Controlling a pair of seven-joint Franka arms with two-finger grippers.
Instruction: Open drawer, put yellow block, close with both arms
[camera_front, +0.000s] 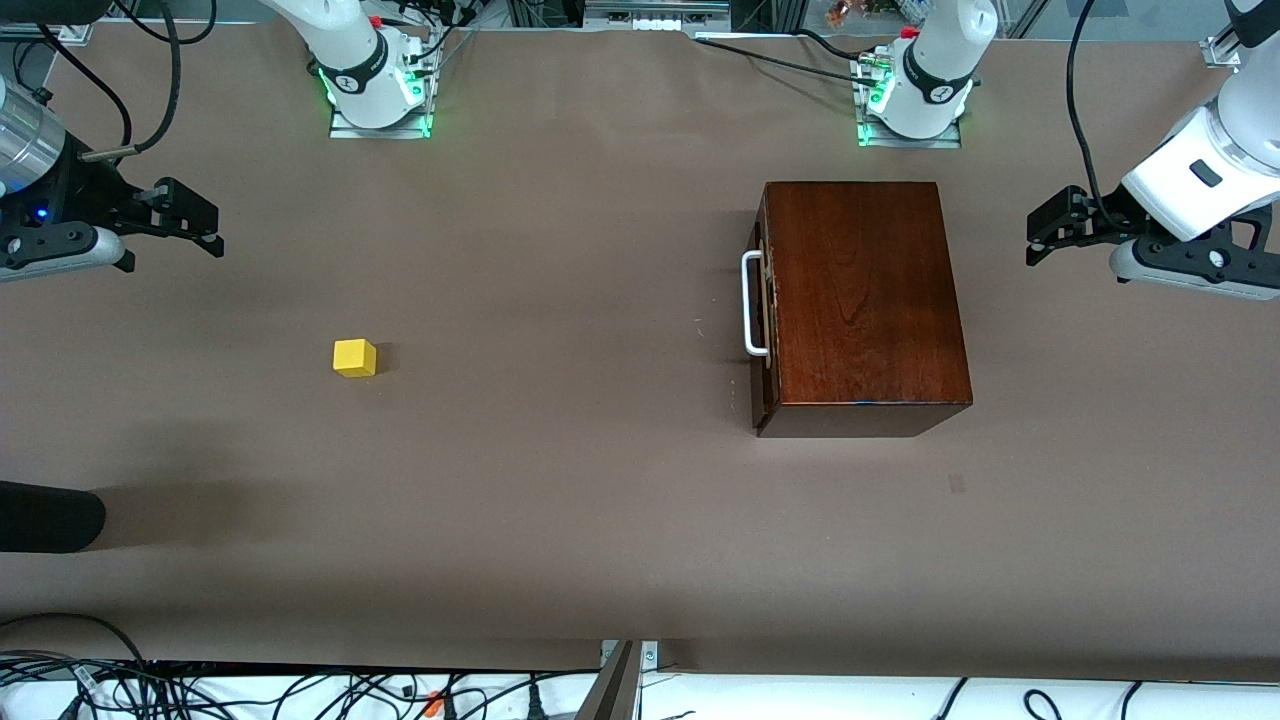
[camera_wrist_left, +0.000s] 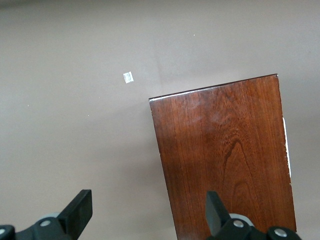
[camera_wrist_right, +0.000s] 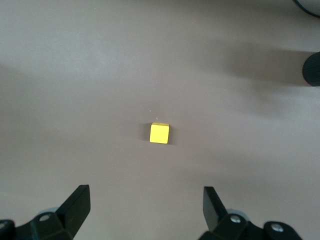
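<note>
The mahogany box (camera_front: 860, 300) stands toward the left arm's end of the table. Its drawer (camera_front: 766, 300) is pushed in, and the white bar handle (camera_front: 751, 305) faces the right arm's end. The yellow block (camera_front: 355, 357) lies alone on the brown table toward the right arm's end. My left gripper (camera_front: 1040, 238) hangs open and empty over the table beside the box's closed back. The left wrist view shows the box top (camera_wrist_left: 225, 160) under one finger of the left gripper (camera_wrist_left: 148, 212). My right gripper (camera_front: 205, 225) hovers open and empty; the block (camera_wrist_right: 159, 133) lies ahead of the right gripper (camera_wrist_right: 147, 207).
A black rounded object (camera_front: 50, 517) pokes in at the right arm's end, nearer the front camera than the block. Cables (camera_front: 300, 690) run along the table's front edge. A small white scrap (camera_wrist_left: 128, 77) lies on the table near the box.
</note>
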